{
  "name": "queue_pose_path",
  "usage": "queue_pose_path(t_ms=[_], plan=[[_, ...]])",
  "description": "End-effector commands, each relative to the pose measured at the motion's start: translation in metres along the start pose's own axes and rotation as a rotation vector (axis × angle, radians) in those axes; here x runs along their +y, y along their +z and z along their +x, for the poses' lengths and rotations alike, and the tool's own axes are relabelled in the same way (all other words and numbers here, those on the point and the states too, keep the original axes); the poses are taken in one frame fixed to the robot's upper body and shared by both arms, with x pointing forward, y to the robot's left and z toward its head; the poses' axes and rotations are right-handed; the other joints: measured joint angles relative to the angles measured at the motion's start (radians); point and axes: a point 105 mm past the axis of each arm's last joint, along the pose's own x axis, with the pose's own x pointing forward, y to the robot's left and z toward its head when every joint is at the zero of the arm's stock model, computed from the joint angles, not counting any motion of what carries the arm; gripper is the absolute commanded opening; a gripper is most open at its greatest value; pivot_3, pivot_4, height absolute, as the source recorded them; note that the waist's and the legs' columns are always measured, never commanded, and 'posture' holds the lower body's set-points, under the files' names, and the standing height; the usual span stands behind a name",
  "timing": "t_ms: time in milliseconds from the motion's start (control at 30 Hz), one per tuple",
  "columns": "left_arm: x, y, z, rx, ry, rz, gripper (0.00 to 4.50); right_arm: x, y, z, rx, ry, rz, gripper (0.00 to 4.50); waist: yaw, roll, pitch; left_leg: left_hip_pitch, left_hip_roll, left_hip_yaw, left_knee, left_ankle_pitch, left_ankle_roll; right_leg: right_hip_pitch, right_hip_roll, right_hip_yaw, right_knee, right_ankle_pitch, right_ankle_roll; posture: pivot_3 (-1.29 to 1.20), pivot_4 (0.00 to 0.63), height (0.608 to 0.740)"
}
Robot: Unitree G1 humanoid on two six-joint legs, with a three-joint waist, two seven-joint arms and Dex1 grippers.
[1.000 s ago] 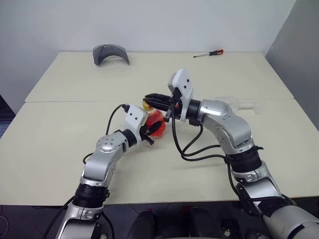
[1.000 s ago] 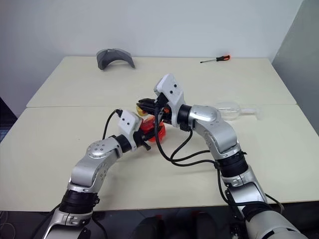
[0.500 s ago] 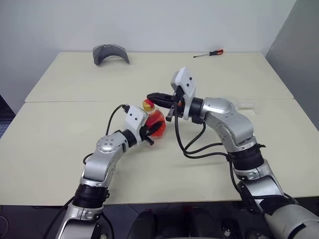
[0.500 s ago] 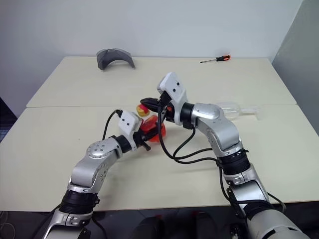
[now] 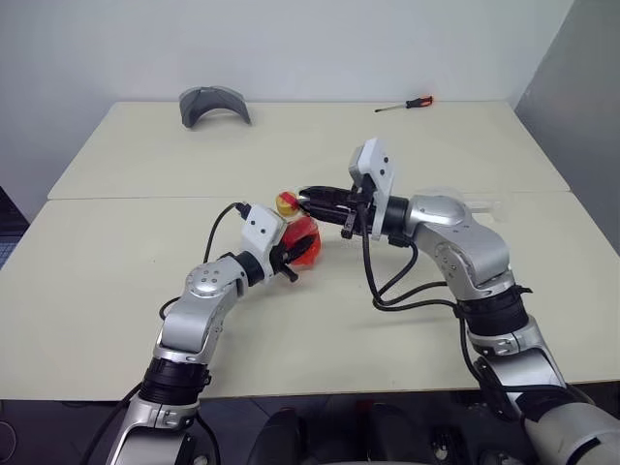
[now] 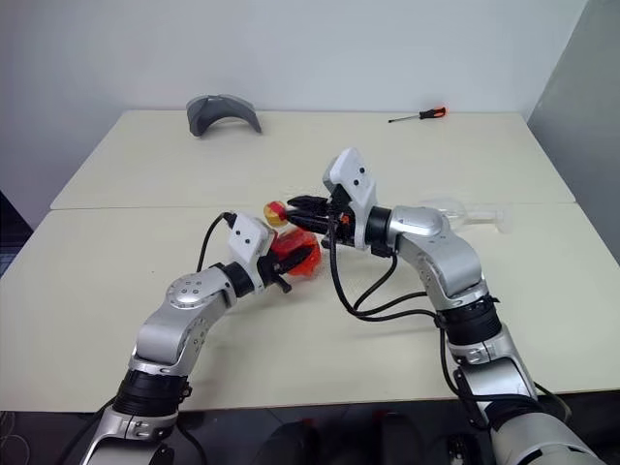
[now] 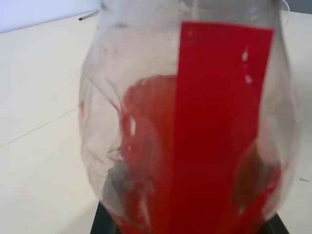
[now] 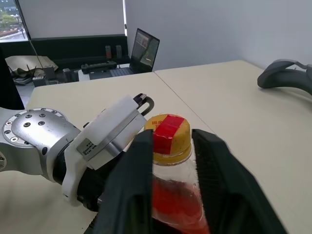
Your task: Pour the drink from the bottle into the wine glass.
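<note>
My left gripper (image 5: 294, 256) is shut on the body of the bottle (image 5: 304, 240), a small clear one held upright just above the table. The red-orange drink (image 7: 146, 161) fills its lower part behind a red label strip. Its yellow cap (image 8: 167, 134) with a red strip is on. My right gripper (image 5: 308, 198) reaches in from the right at cap height. It is open, its black fingers (image 8: 134, 180) slightly apart just to the right of the cap. The wine glass (image 6: 453, 207) appears to lie on its side behind my right arm, partly hidden.
A grey curved object (image 5: 215, 104) lies at the table's far left. A red-handled screwdriver (image 5: 407, 103) lies at the far right. A seam (image 5: 145, 197) runs across the table between its two halves. The table ends close on the right, by a grey wall.
The right gripper was shut over the cap and has opened. The cap, hidden a second ago, now shows. The left gripper and bottle have stayed in place.
</note>
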Motion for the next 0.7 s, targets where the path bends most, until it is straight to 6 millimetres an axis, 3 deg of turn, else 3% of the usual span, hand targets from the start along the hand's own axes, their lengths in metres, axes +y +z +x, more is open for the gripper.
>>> queue_pose_path(t_ms=[33, 133, 700], plan=[[0.003, 0.021, -0.002, -0.071, 0.003, 0.046, 0.98, 0.004, 0.018, 0.002, -0.052, 0.015, -0.053, 2.7, 0.0, 0.0, 0.0, 0.0, 0.0, 0.0, 0.0, 0.0, 0.0, 0.0, 0.0, 0.0, 0.0, 0.0, 0.0, 0.0, 0.15, 0.74], [0.003, 0.021, -0.003, -0.071, 0.002, 0.048, 0.98, 0.005, 0.017, 0.003, -0.051, 0.024, -0.052, 3.76, 0.0, 0.0, 0.0, 0.0, 0.0, 0.0, 0.0, 0.0, 0.0, 0.0, 0.0, 0.0, 0.0, 0.0, 0.0, 0.0, 0.15, 0.74], [0.0, 0.024, -0.001, -0.079, -0.006, 0.051, 0.97, 0.005, 0.018, 0.022, -0.065, 0.003, -0.088, 3.76, 0.0, 0.0, 0.0, 0.0, 0.0, 0.0, 0.0, 0.0, 0.0, 0.0, 0.0, 0.0, 0.0, 0.0, 0.0, 0.0, 0.15, 0.74]])
